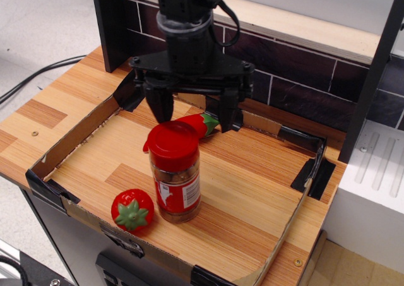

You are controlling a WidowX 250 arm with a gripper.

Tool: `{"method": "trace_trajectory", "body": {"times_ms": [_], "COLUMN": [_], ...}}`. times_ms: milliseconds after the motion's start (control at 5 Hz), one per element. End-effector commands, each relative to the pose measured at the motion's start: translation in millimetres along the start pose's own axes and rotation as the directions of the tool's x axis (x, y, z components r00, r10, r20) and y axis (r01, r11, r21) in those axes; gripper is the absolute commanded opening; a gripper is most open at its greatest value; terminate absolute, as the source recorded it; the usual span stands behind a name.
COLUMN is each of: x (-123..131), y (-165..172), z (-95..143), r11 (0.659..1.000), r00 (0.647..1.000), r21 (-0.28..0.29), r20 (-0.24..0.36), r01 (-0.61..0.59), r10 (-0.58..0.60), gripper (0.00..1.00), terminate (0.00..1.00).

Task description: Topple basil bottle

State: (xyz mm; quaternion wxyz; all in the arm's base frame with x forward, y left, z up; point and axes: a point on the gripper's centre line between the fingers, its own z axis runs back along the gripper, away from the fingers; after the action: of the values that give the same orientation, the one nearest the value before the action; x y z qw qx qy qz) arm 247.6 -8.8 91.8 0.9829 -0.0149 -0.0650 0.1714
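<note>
The basil bottle (175, 173), a clear jar with a wide red cap, red-and-white label and brownish contents, stands in the shallow cardboard tray (57, 148), leaning slightly to the left. My black gripper (194, 115) hangs open just behind and above its cap, one finger (159, 104) at the cap's left rear, the other (230, 113) to the right. It holds nothing.
A red toy strawberry (132, 210) lies left of the bottle near the tray's front. A red toy chili pepper (197, 125) lies behind the bottle under the gripper. A dark tiled wall (303, 84) runs along the back; a white block (372, 185) stands at right.
</note>
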Motion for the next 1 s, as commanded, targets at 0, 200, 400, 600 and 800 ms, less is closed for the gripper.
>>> {"method": "trace_trajectory", "body": {"times_ms": [0, 200, 400, 600, 800], "x": [5.5, 5.8, -3.7, -18.1, -25.6], "y": [19.4, 26.9, 27.6, 18.1, 9.0], "z": [12.7, 14.7, 13.2, 9.9, 11.9], "r11": [0.999, 0.998, 0.995, 0.994, 0.993], "r00": [0.996, 0.996, 0.994, 0.996, 0.998], "r21": [0.003, -0.001, 0.0, -0.058, -0.098], "r20": [0.077, 0.064, 0.039, -0.002, -0.013], "r01": [0.048, 0.066, 0.101, 0.091, 0.066], "r10": [-0.048, -0.066, -0.101, -0.091, -0.067], "gripper": [1.0, 1.0, 1.0, 1.0, 1.0], "terminate": [0.0, 0.0, 0.0, 0.0, 0.0]}}
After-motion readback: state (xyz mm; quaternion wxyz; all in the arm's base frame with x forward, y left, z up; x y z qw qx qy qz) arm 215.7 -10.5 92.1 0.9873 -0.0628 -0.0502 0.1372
